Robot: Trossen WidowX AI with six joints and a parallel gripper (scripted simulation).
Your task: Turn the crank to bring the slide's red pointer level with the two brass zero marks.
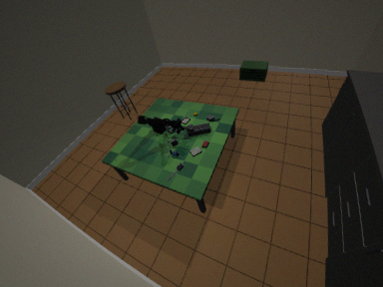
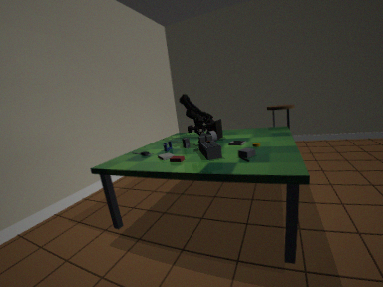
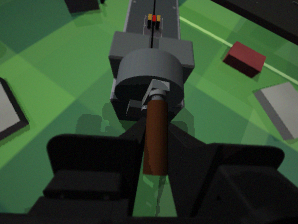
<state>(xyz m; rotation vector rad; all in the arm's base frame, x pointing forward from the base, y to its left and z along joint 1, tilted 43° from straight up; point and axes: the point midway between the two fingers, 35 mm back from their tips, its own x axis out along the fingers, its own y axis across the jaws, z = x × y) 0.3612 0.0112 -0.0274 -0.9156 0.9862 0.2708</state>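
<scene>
Wrist view: your gripper (image 3: 152,122) is closed on the brown handle (image 3: 156,145); red pointer (image 3: 154,19) sits between brass marks (image 3: 149,22); no writing legible.

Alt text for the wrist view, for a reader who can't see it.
The gripper's black fingers close on the brown handle of a crank on a grey machine. Beyond, a red pointer sits between two brass marks. A red block lies to the right on the green checked table.
</scene>
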